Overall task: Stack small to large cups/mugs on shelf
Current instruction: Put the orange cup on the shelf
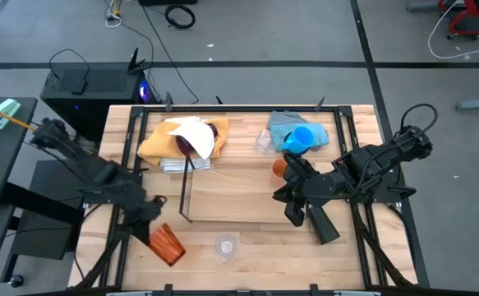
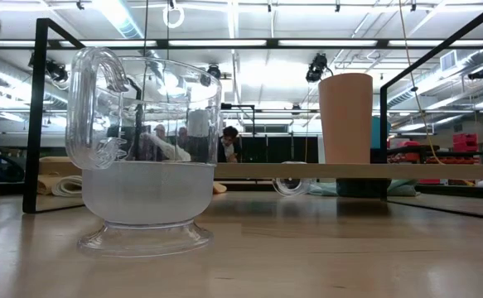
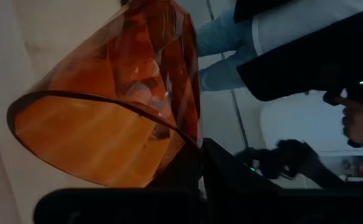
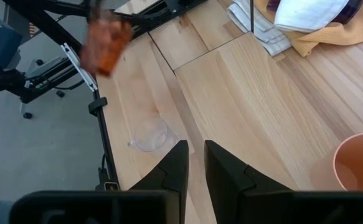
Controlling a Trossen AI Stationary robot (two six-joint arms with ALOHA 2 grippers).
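Left gripper (image 1: 153, 224) holds the amber tumbler (image 1: 167, 244) over the counter's (image 1: 247, 197) front-left corner.
Jaws clamp its rim; probably light, hard, slick plastic. Right gripper (image 1: 287, 197) jaws narrow, empty, above the shelf (image 1: 186, 197).

Robotics lab, open-plan. Butcher-block table (image 1: 247, 205) boxed in black metal frame (image 2: 38, 116), two dark arms mounted at its sides. Grey floor with loose cables (image 1: 177, 15) trailing across. Black computer tower (image 1: 91, 86) with glowing light beside table. Red office chair (image 1: 467, 15) in far corner. Ceiling strip lights (image 2: 121, 16) and hanging camera heads (image 2: 317, 68) overhead. People (image 2: 227, 142) at benches in background.
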